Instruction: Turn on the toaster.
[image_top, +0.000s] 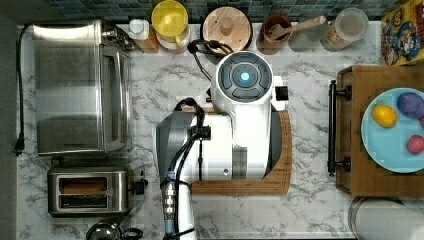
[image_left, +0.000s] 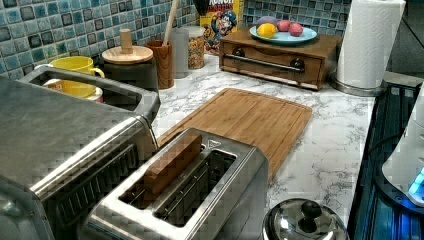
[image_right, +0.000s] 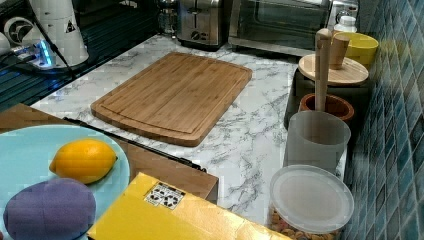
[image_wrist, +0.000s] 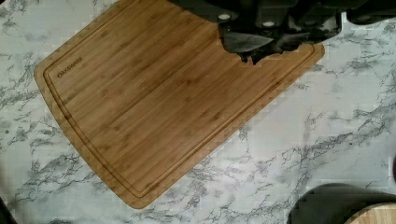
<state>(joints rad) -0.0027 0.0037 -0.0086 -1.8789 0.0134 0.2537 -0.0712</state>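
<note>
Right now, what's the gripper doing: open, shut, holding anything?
Gripper: cannot be told whether open or shut. It hangs above the cutting board, away from the toaster.

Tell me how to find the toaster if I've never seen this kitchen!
Find the big steel toaster oven with the glass door. The toaster sits right beside it, much smaller and boxy. It alone has two long top slots, one holding bread.

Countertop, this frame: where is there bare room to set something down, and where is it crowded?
Free: the cutting board, and the marble strip between it and the back row. Crowded: the backsplash row from the yellow mug to the lidded jar, and the corner holding the toaster and toaster oven.
</note>
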